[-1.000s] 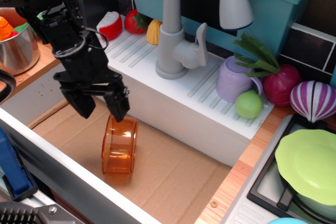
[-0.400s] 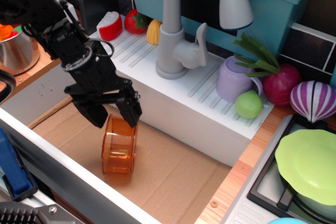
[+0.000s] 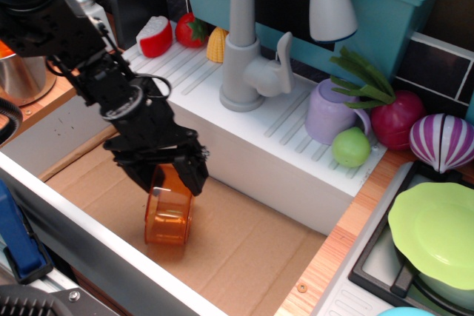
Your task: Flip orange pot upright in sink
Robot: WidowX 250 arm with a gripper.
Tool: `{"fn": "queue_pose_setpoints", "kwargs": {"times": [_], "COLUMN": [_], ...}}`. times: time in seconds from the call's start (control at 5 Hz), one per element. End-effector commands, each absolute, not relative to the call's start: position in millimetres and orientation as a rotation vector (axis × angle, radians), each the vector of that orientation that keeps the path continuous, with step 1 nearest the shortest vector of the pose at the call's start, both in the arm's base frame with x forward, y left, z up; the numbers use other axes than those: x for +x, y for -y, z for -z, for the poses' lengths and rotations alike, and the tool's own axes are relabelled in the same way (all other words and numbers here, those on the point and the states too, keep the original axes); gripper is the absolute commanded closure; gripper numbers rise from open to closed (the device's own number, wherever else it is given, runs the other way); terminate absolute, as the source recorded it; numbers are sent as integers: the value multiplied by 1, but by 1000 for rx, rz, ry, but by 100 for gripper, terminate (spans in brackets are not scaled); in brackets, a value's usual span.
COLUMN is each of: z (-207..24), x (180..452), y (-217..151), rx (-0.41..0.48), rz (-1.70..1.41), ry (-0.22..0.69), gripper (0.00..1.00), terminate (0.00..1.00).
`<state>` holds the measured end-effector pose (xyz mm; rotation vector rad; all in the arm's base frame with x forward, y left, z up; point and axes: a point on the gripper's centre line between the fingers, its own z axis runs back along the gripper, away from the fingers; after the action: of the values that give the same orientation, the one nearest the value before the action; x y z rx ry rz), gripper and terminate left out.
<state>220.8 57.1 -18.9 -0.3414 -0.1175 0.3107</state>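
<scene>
The orange pot [image 3: 169,216] lies on its side on the brown cardboard floor of the white sink [image 3: 252,155], near the front left. My black gripper [image 3: 169,180] has come down over its upper edge, one finger on each side of the pot's top. The jaws are spread and I cannot see them pressing on the pot. The top of the pot is partly hidden by the fingers.
A grey faucet [image 3: 244,42] stands on the ribbed rim. A lilac cup [image 3: 329,112], green fruit [image 3: 351,146] and vegetables sit at the right. A steel pot [image 3: 22,79] is at the far left, a teal bin [image 3: 385,5] behind, a green plate [image 3: 437,231] at the right.
My gripper has moved down and to the right, from above and left of the orange pot to straddling its top. The pot has stayed in place.
</scene>
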Motion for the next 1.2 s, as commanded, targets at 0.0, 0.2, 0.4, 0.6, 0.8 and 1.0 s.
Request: {"fn": "queue_pose_setpoints", "kwargs": {"times": [0.0, 0.2, 0.4, 0.6, 0.8, 1.0], "z": [20, 14, 7, 5, 11, 18], "x": [227, 232, 237, 238, 239, 238], "y": [-50, -45, -43, -40, -36, -36], "rx": [-331, -199, -59, 79, 176, 172], "rz": [-287, -213, -124, -53, 4, 34], "ry": [131, 89, 52, 64, 95, 145], "gripper": [100, 100, 100, 100, 100, 0], "terminate": [0, 0, 0, 0, 0, 0]}}
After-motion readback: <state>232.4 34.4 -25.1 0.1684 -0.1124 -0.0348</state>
